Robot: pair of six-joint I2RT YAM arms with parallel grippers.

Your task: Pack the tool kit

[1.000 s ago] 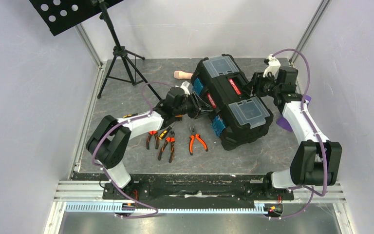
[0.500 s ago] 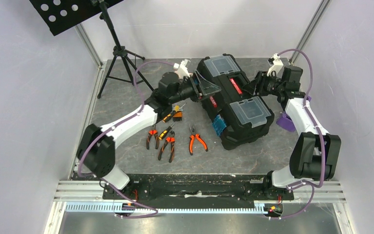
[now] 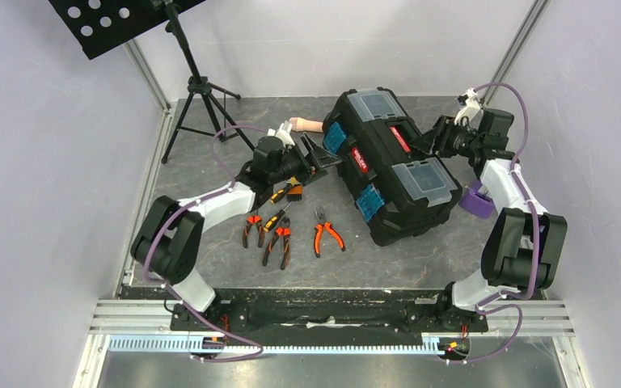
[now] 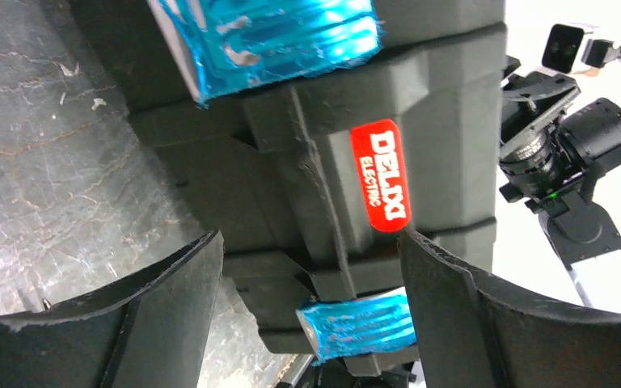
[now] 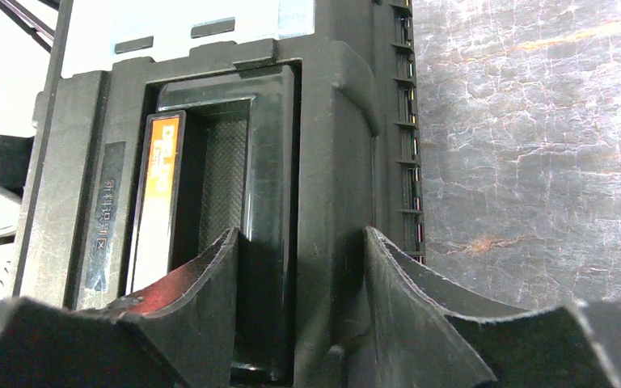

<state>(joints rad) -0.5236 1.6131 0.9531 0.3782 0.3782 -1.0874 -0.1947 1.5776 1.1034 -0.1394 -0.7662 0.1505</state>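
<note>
1. Top view: the large black plastic toolbox sits just right of the centre of the dark grey table, lid down, with its blue latches facing left. The left gripper has let go and backed off that side. It now hangs just beside the box, jaws spread wide and empty. Orange-handled pliers and yellow-black screwdrivers lie loose mid-table, outside the box.
2. Left wrist: the spread fingers frame the red label without touching anything.
3. Right wrist: the right gripper straddles a black ridge beside the handle recess, apparently pinching it and steadying the toolbox.
4. Judgement: the box is freed on its latch side with the tools unpacked, so it is early. The lid needs opening next.
</note>
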